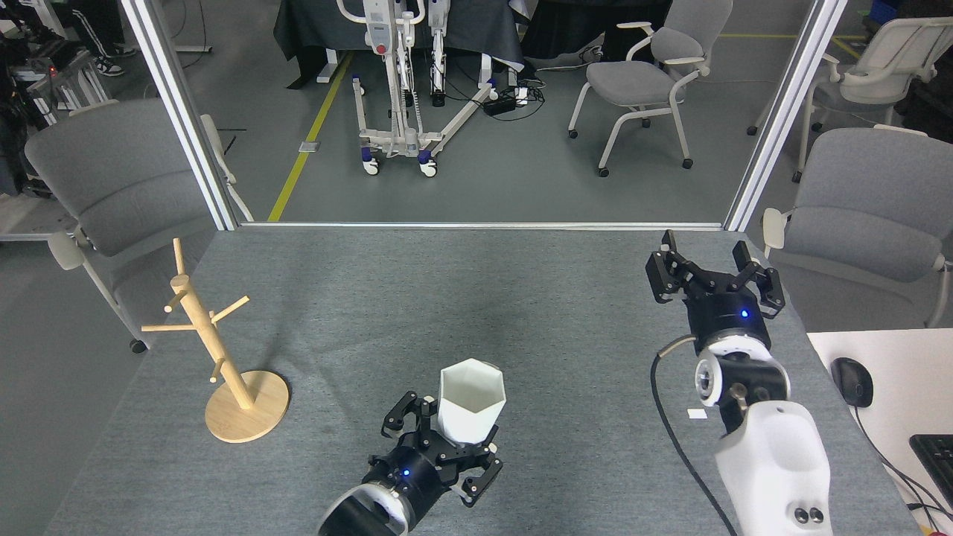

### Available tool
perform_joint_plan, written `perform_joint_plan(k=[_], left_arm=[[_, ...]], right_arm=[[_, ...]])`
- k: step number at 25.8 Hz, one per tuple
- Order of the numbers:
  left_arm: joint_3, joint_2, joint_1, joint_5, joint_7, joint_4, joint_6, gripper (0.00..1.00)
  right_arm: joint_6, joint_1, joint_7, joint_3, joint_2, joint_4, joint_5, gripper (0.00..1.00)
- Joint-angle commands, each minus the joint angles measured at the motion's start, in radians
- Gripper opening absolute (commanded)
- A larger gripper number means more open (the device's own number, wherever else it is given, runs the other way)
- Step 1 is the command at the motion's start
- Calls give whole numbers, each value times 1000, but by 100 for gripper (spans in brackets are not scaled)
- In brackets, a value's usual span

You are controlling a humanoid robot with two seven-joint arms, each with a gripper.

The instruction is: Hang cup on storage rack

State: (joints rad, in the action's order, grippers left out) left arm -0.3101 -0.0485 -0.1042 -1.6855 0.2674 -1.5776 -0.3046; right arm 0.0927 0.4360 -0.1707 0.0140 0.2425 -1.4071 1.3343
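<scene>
Cup (470, 400): white, hexagonal, upright with the mouth open to the camera; located at the near centre of the counter, held above the left arm's end.
Left pincer (445, 447): closed on the lower body of the cup; dark fingers (403, 412) show to either side of the base, blue indicator light lit.
Right pincer (713, 268): fingers spread, nothing between them; positioned over the far right part of the counter, well apart from the cup, blue indicator light lit.
Storage rack (216, 356): natural wood, round disc base, post leaning slightly, thin pegs angled outward; stands on the left side of the counter, well apart from the cup. No item hangs on any peg.
Counter (357, 298): grey fabric-like surface, framed at the far edge by a metal rail.
White scrap (697, 414): small, flat on the counter just left of the right forearm.
Side desk (893, 387): white, at right, carrying a dark mouse (852, 381) and part of a keyboard (935, 458).
Background: grey chairs (112, 179) on a grey floor beyond the counter.
</scene>
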Motion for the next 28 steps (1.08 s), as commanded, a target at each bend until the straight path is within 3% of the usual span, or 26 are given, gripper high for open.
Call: perform_joint_plan(k=[1,9,15,19,24,28], left_arm=[[117,56,135,1,-25,-130,7,0],[417,110,284,0,-82,-148,7,0],[655,111,307,0,-82,-121,12,0],[734,113,235,-3,-76,-87,67,0],[752,196,93,-16,-60,-10,105,0],[783,211,6,-19,-48,39,105,0]], right_arm=[[-301,-111,220,192,51,69,-18,99],[-318,-327,246,233,37,36,-7,99],[-315,-353,247,224,-6,16,9,99],[-284,-355,247,218,-75,-26,105,99],[-280,-405,247,213,-89,-72,106,99],[-287,-404,247,213,-94,-69,105,99]])
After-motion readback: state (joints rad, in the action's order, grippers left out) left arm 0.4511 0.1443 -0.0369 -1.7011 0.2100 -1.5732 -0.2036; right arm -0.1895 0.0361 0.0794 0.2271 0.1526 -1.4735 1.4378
